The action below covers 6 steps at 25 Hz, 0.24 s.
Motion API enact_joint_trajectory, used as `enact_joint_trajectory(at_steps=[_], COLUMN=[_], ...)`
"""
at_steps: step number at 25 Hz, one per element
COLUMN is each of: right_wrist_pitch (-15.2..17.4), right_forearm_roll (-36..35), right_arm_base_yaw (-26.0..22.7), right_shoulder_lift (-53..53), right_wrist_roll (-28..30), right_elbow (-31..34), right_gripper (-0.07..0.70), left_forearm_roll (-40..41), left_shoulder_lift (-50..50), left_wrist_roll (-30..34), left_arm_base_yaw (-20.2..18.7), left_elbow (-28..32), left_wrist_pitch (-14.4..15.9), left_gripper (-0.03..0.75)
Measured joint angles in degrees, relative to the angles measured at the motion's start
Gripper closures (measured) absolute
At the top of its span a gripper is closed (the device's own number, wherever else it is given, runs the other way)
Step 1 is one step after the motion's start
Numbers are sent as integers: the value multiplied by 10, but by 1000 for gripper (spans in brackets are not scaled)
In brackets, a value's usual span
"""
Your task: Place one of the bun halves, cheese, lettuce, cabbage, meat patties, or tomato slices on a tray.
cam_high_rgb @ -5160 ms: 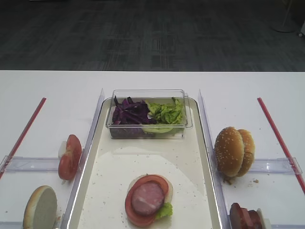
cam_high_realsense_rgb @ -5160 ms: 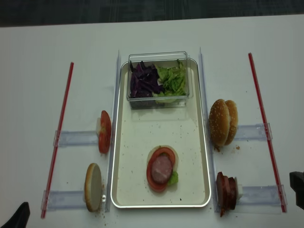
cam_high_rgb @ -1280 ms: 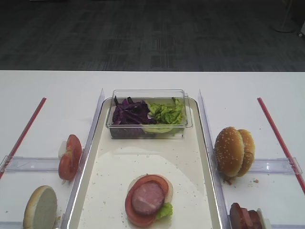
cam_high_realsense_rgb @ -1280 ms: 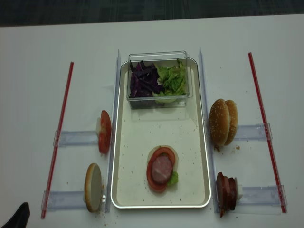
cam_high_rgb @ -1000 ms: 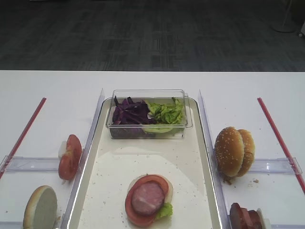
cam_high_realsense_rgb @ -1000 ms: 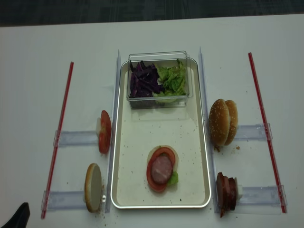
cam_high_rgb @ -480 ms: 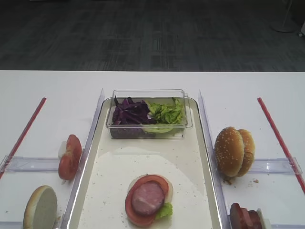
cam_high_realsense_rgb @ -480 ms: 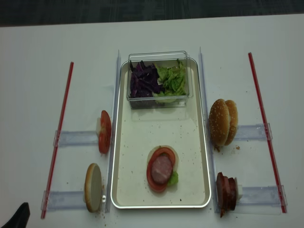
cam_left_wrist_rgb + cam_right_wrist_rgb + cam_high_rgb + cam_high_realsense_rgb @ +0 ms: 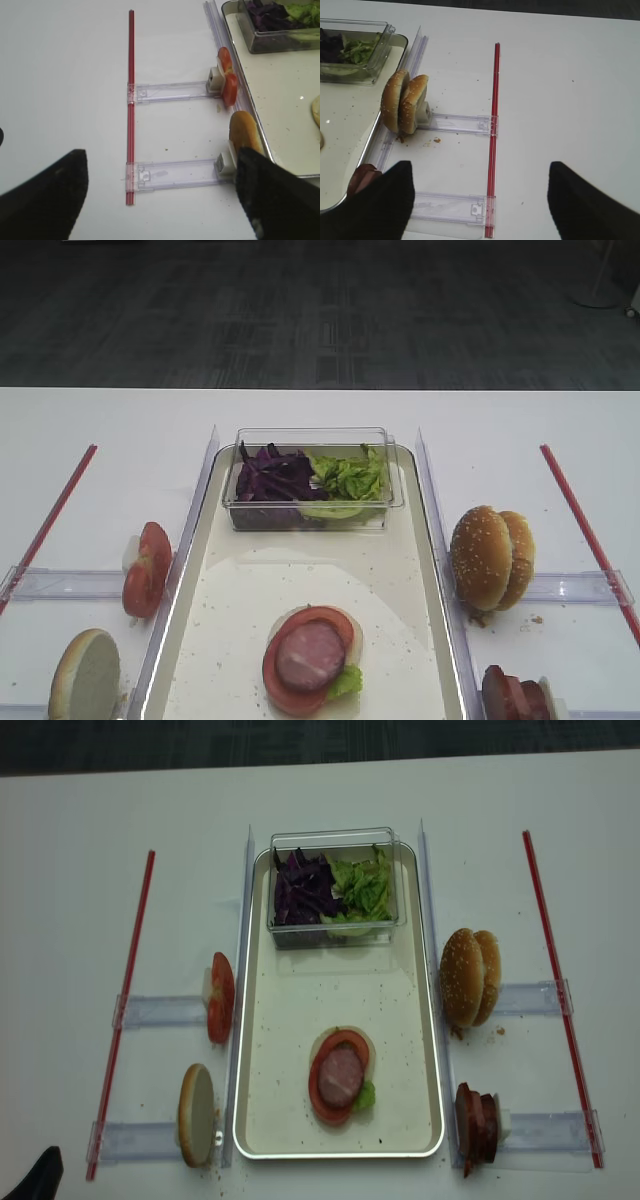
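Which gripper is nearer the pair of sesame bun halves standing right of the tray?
Right. The sesame bun halves stand just ahead of the right gripper, slightly to its left. The left gripper is across the tray, near the flat-faced bun.

Both end effectors [image 9: 477,200] [image 9: 162,200] wide apart, empty.

We find no readable text, label, brand, number or sign in any view. Tray [image 9: 258,1020], clear box [image 9: 335,838], red strips [image 9: 127,988], clear holders [image 9: 160,1011] all bear no lettering we can make out.
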State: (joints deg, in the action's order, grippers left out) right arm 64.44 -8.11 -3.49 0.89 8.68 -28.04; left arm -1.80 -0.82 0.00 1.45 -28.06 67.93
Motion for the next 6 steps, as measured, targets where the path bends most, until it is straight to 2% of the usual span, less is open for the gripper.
enact_joint_trajectory(at_steps=[6], right_wrist_pitch=[0], right_forearm_roll=[1], right_arm_base_yaw=[0], right_shoulder_lift=[0], right_wrist_roll=[0], right_elbow=[0], right_gripper=[59], left_forearm_roll=[0], left_shoulder_lift=[0], left_wrist_roll=[0], left_arm_base_yaw=[0], left_elbow=[0], left_wrist_pitch=[0], left_gripper=[161])
